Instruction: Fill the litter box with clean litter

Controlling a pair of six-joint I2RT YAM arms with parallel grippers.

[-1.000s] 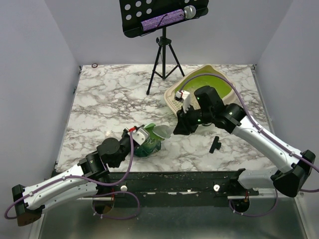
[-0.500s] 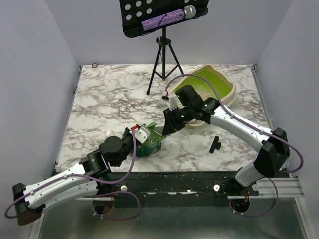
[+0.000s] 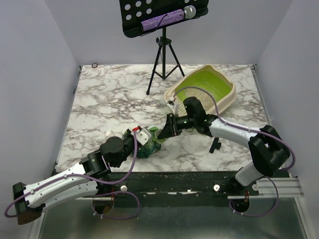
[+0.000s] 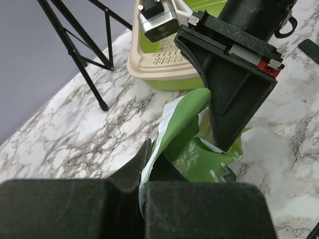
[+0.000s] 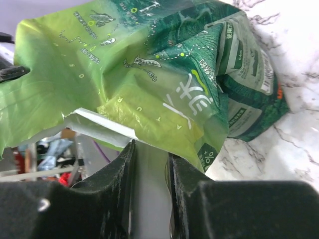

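A marble-patterned table [image 3: 109,107] fills the middle of the overhead view, boxed in by plain pale walls, with a black tripod music stand [image 3: 162,20] at the top centre. The litter box [image 3: 225,90] sits in the upper right of the table, beige outside and lime-green inside, with a patch of clean litter [image 3: 197,93] lying near its slotted end. Low and left of centre a crumpled glossy green bag [image 3: 149,144] rests on the marble. The left gripper [image 4: 144,167] is clamped shut on the bag's near edge, the torn rim pinched between its dark fingers. The right gripper [image 5: 149,159] reaches in from the right and meets the bag's upper flap; in the wrist view the pale torn edge runs down into the narrow gap between its two fingers, so it appears to be holding that flap. A small black object [image 3: 215,144] lies on the table right of centre.
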